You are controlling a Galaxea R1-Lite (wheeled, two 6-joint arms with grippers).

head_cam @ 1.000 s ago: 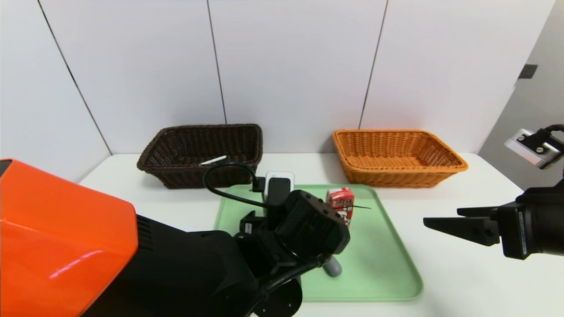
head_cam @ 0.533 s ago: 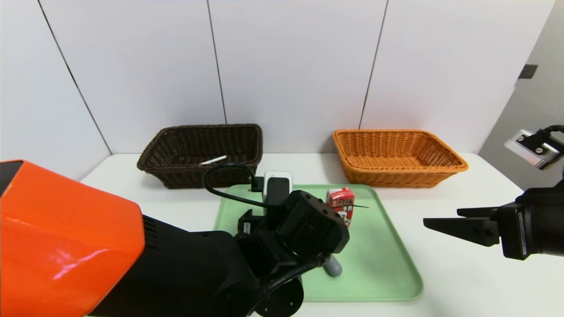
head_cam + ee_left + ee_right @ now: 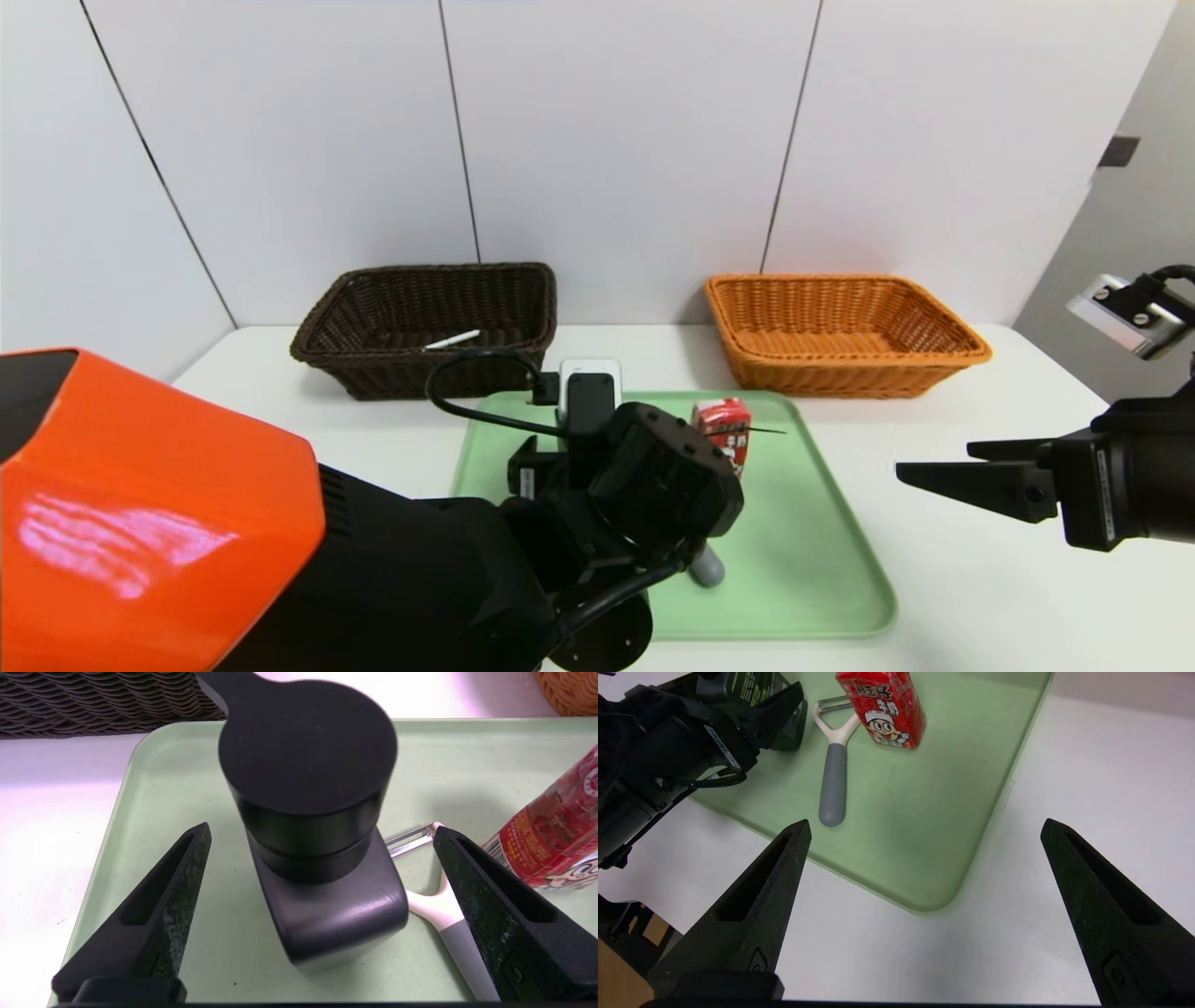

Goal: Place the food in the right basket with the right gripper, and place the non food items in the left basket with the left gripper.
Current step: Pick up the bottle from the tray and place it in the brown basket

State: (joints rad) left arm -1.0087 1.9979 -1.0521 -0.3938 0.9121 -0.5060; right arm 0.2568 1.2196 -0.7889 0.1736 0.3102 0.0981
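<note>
A black pump bottle [image 3: 317, 812] stands on the green tray [image 3: 812, 560], between the fingers of my open left gripper [image 3: 322, 829], with a gap on both sides. The white peeler with a grey handle [image 3: 437, 905] lies beside the bottle, partly under one finger. The red carton [image 3: 724, 429] stands upright farther back on the tray. A white pen [image 3: 451, 340] lies in the dark brown left basket [image 3: 373, 378]. The orange right basket [image 3: 840, 378] holds nothing I can see. My right gripper [image 3: 934, 462] hovers open over the table, right of the tray.
The two baskets stand at the back of the white table against the wall, with a gap between them. My left arm's orange shell [image 3: 140, 523] fills the near left, and the arm's black forearm and wrist hide the tray's near left part.
My left arm has edged slightly forward over the tray toward the bottle. The right arm, carton, peeler and pen have not moved.
</note>
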